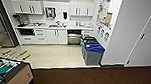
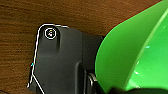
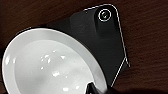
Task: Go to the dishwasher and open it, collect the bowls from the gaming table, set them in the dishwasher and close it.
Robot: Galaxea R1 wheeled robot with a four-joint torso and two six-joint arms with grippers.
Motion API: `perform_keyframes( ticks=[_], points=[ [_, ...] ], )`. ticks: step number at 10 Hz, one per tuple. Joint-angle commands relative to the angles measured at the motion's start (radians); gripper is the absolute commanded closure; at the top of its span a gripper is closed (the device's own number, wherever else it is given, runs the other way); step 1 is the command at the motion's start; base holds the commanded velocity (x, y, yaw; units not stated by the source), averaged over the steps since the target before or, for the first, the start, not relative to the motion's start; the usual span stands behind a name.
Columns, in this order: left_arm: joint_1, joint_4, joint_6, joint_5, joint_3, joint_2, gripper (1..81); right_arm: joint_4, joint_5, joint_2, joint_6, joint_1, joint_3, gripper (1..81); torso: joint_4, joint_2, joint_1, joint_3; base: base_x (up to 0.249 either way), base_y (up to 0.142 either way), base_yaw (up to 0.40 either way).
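Observation:
A green bowl (image 2: 130, 52) hangs over brown wood-grain floor in the left wrist view, with my left gripper (image 2: 117, 90) shut on its rim. In the right wrist view a white bowl (image 3: 50, 67) is also above the wood-grain floor, and my right gripper (image 3: 96, 89) is shut on its edge. The dishwasher (image 1: 74, 39) sits under the kitchen counter straight ahead, a steel front with a dark band above it. I cannot tell how far it stands open. The gaming table (image 1: 19, 78), with its green field and rods, is at my near left.
A blue-lidded bin (image 1: 93, 54) and a dark bin (image 1: 88, 41) stand by the right wall on the pale kitchen floor (image 1: 53, 55). A white wall corner (image 1: 116, 42) and a door (image 1: 148, 41) are on the right. Brown wood-look floor lies in front of me.

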Motion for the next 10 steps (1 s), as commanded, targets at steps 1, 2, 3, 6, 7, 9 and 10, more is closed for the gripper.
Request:
perform_keyframes(
  ticks=[1, 2, 3, 6, 7, 9, 10],
  points=[
    [-0.038, 0.012, 0.005, 0.027, 0.008, -0.019, 81.1, 0.002, -0.085, -0.012, 0.0, 0.05, -0.003, 81.1, 0.0, 0.0, 0.0, 0.0, 0.167, 0.0, 0.0],
    [-0.038, 0.012, 0.005, 0.027, 0.008, -0.02, 81.1, 0.002, -0.085, -0.012, 0.0, 0.048, -0.003, 81.1, 0.0, 0.0, 0.0, 0.0, 0.166, 0.0, 0.0],
    [-0.04, 0.012, 0.005, 0.027, 0.008, -0.02, 81.1, 0.002, -0.085, -0.013, 0.0, 0.05, -0.003, 81.1, 0.0, 0.0, 0.0, 0.0, 0.166, 0.0, 0.0],
    [-0.038, 0.012, 0.005, 0.027, 0.008, -0.02, 81.1, 0.002, -0.084, -0.013, 0.0, 0.051, -0.003, 81.1, 0.0, 0.0, 0.0, 0.0, 0.166, 0.0, 0.0],
    [-0.038, 0.012, 0.005, 0.027, 0.008, -0.022, 81.1, 0.002, -0.085, -0.012, 0.0, 0.05, -0.003, 81.1, 0.0, 0.0, 0.0, 0.0, 0.167, 0.0, 0.0],
    [-0.038, 0.012, 0.005, 0.027, 0.006, -0.022, 81.1, 0.002, -0.085, -0.013, 0.0, 0.05, -0.003, 81.1, 0.0, 0.0, 0.0, 0.0, 0.166, 0.0, 0.0],
    [-0.038, 0.012, 0.005, 0.027, 0.008, -0.022, 81.1, 0.002, -0.084, -0.013, 0.0, 0.05, -0.003, 81.1, 0.0, 0.0, 0.0, 0.0, 0.166, 0.0, 0.0]
  ],
)
